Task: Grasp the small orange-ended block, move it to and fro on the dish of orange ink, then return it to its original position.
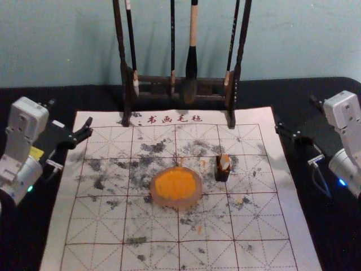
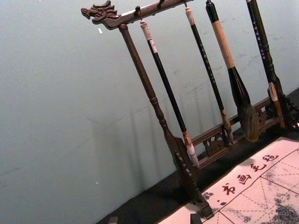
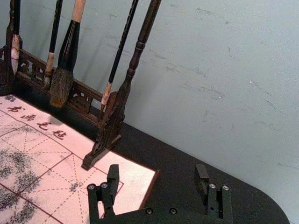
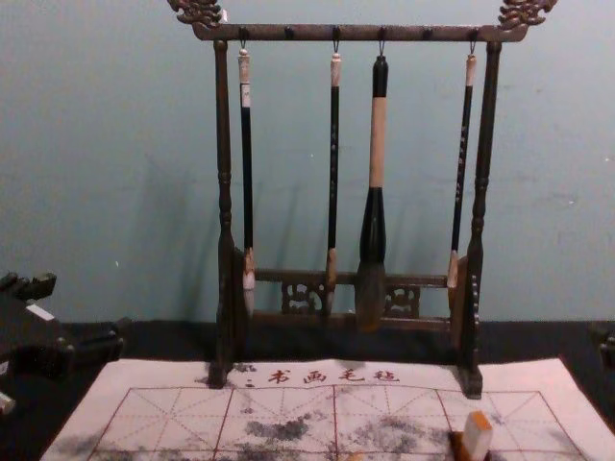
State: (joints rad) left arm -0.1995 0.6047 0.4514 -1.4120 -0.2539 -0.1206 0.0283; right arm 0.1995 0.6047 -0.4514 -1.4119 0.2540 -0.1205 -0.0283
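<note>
Block [image 1: 225, 163] has its long axis roughly upright in a dark holder [image 1: 221, 174], orange end up, dish [image 1: 176, 204] at its 8 o'clock. It's 8 o'clock from the right gripper [image 1: 296, 114], spread wide; left gripper [image 1: 71, 113], dish's 10, also spread.

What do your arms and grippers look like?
The left arm and right arm are pale grey; the left has a yellow label and green light, the right a blue light and dark cable. The left gripper and right gripper are black.
</note>
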